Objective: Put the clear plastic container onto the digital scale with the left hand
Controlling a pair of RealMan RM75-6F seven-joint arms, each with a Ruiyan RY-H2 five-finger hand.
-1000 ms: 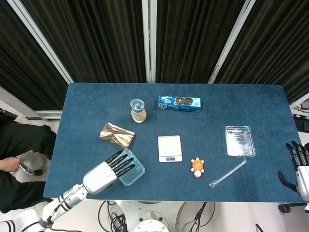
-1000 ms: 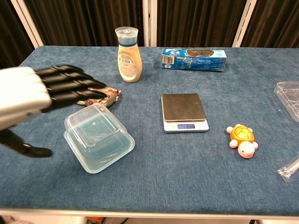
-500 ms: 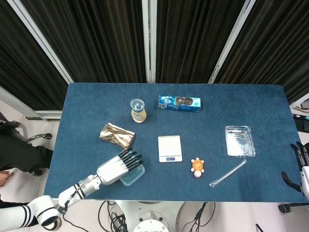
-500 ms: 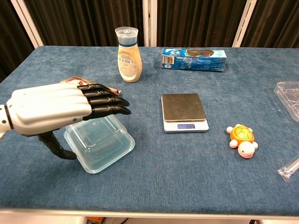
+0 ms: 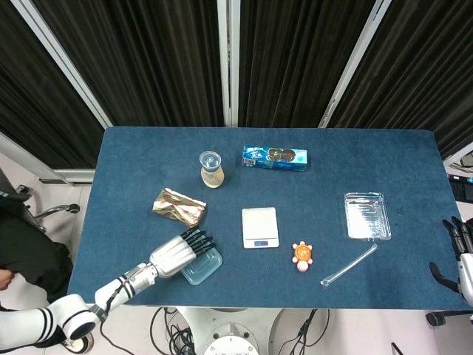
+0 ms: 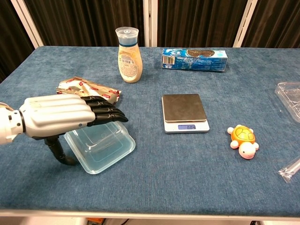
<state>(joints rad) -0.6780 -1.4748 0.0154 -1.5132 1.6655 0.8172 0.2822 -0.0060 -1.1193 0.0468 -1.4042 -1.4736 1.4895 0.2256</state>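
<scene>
While your left hand (image 6: 58,116) hovers with spread, empty fingers (image 6: 108,112) over the clear plastic container (image 6: 101,147) at lower left, grab both rims before lifting toward the digital scale (image 6: 184,112).

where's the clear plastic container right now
In the chest view the clear plastic container sits on the table near its front left, under the left hand, left of the digital scale and just in front of the foil snack packet.

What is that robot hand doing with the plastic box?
The robot's left hand is reaching over the clear plastic container on the blue table, fingers out flat above it and thumb down beside it, not gripping yet. The digital scale sits bare to its right. The right hand waits off the table's edge.
</scene>
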